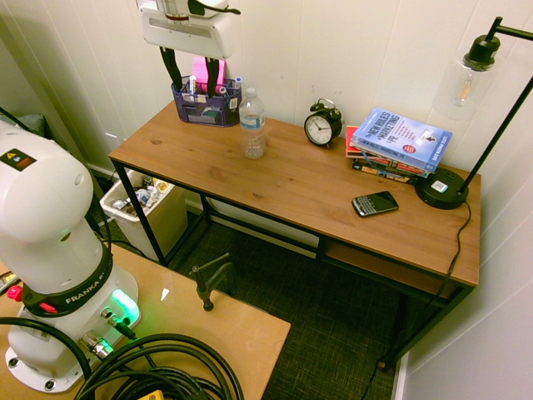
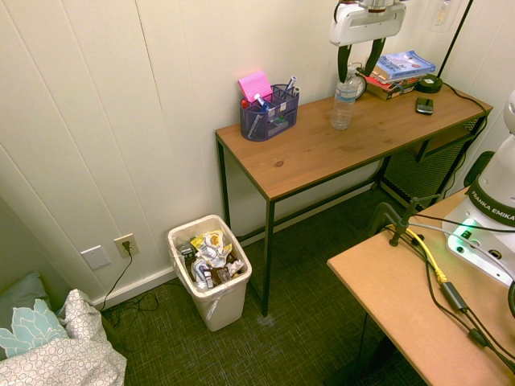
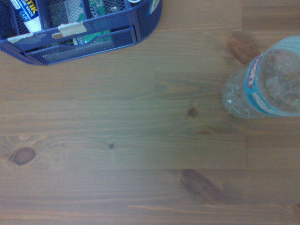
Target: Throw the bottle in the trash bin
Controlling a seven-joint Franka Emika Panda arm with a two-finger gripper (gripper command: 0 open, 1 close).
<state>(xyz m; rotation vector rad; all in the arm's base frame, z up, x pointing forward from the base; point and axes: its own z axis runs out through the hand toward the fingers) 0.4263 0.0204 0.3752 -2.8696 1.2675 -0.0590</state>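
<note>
bottle upright on desk, bin on floor

the trash bin (image 2: 211,283) sits beyond the desk's (image 2: 322,153) left edge. the gripper (image 2: 360,58) hangs above open desktop, jaws spread, empty; the water bottle (image 2: 344,102) stands just right.

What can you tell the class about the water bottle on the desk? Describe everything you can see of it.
The bottle is small, of clear ribbed plastic, with a white cap and a pale blue label band. It looks empty or nearly so. It stands upright on the wooden desk, between the mesh pen holder and the alarm clock, touching neither. Only the desk touches it; the open pincer hangs above, off to one side.
</note>
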